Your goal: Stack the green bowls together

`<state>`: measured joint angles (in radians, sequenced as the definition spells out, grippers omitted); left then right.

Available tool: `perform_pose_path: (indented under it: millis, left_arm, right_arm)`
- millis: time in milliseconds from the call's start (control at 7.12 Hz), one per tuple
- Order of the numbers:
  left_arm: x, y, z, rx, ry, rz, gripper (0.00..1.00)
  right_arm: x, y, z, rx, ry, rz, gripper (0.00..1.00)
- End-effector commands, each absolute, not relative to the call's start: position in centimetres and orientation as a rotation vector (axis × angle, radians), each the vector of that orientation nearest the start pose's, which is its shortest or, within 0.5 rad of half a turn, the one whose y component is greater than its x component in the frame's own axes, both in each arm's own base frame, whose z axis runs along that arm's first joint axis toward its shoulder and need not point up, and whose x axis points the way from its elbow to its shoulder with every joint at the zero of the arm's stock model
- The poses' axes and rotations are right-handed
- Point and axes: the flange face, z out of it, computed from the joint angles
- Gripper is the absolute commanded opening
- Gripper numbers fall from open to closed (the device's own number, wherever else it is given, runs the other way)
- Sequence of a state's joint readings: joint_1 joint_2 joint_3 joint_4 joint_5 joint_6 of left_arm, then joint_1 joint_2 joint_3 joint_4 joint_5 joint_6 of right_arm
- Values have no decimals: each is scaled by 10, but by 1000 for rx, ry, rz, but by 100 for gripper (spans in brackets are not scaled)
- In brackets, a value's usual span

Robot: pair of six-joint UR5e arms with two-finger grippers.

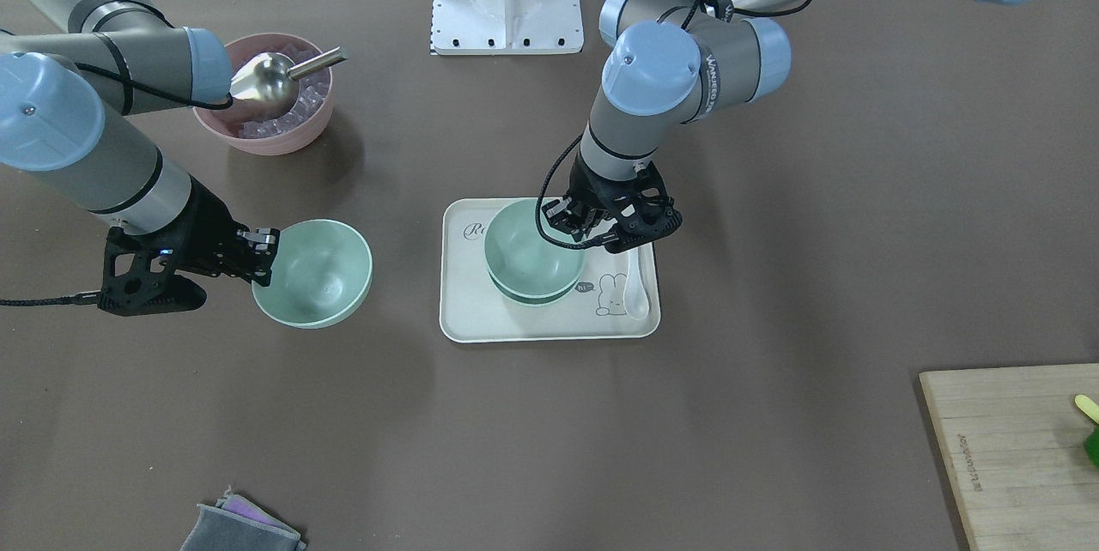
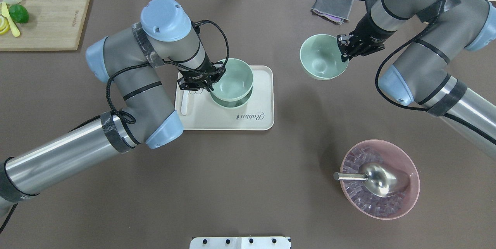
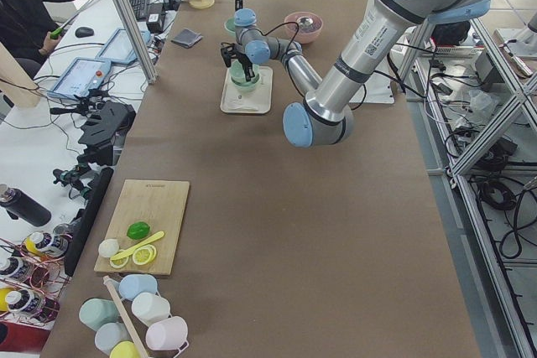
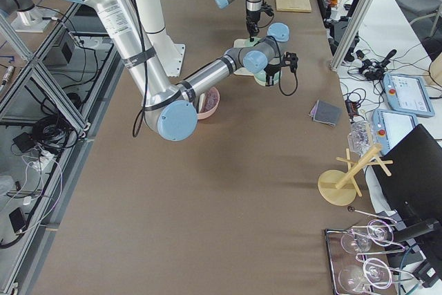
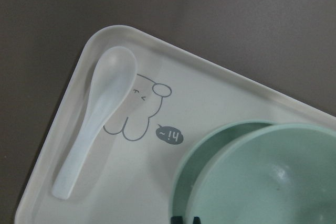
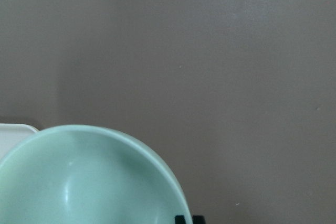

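Upper bowl (image 2: 233, 79) rim in left jaws, lone bowl (image 2: 321, 62) in right jaws

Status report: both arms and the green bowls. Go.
Left gripper shut on rim of top green bowl, over second green bowl on tray. Right gripper shut on third green bowl, off the tray. White spoon on tray beside stack, not touching.

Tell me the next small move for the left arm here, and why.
Probably lower the left gripper, then release. Its upper bowl is still held above the lower bowl on the tray. The right gripper holds the third bowl by its rim off the tray, and needs the stack free.
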<state>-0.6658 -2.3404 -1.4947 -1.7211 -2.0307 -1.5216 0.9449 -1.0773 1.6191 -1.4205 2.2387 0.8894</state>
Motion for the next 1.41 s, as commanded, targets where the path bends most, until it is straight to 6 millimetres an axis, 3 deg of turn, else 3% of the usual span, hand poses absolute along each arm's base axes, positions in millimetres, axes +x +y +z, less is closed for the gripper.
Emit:
perform_pose_path:
  millis: [0, 1265]
  left_arm:
    - [524, -525, 204, -114, 930, -379, 0]
    - [535, -523, 212, -122, 923, -369, 0]
  right_arm:
    - [-331, -580, 332, 46, -918, 14, 0]
    - [-330, -580, 333, 46, -916, 15, 0]
